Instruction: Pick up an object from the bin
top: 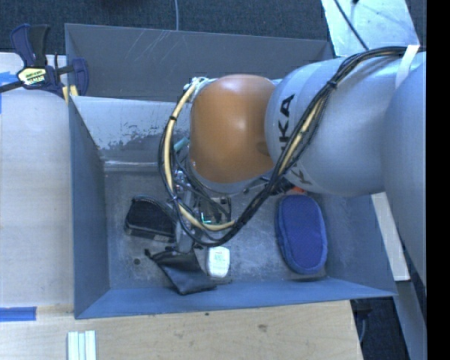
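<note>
The jaws sit low in the bin (90, 201), tucked under the arm's orange cover (229, 130) and its looped cables. From where I stand I cannot tell whether they are released or clenched. Closest to them, by the front wall, lies a dark crumpled piece of fabric (181, 274), with a small white block (219, 262) touching its right edge. Just left of the jaws, a black folded pouch (146, 217) rests flat on the bin floor. Well apart on the right lies a blue oval case (301, 235), its far end tucked under the grey arm (345, 126).
</note>
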Available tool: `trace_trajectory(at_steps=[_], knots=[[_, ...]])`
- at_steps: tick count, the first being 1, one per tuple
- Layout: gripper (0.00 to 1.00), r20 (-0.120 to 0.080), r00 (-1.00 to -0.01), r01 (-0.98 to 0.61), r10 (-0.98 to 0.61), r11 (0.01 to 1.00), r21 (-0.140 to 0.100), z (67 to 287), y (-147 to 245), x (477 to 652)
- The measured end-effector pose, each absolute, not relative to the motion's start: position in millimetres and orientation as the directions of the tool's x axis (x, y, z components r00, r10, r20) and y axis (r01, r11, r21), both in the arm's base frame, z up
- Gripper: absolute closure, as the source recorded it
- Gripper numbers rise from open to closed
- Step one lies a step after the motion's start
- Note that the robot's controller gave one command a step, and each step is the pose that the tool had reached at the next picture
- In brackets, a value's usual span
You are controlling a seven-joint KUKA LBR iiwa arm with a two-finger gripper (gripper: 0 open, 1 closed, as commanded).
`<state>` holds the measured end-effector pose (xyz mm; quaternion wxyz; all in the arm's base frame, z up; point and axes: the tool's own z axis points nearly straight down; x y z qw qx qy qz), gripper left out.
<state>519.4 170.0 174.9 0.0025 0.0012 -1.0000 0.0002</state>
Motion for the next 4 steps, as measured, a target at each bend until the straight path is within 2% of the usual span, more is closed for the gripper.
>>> trace_trajectory(at_steps=[1, 2, 3, 4], knots=[[0.00, 0.004, -0.996, 0.087, 0.087, 0.996, -0.001, 92, 187, 545.2], [1.00, -0.003, -0.996, 0.089, 0.089, 0.996, 0.002, 97, 186, 546.9], [1.00, 0.000, -0.993, 0.118, 0.118, 0.993, 0.000, 134, 211, 554.2], [1.00, -0.015, -0.970, 0.241, 0.241, 0.971, -0.002, 77, 233, 539.0]])
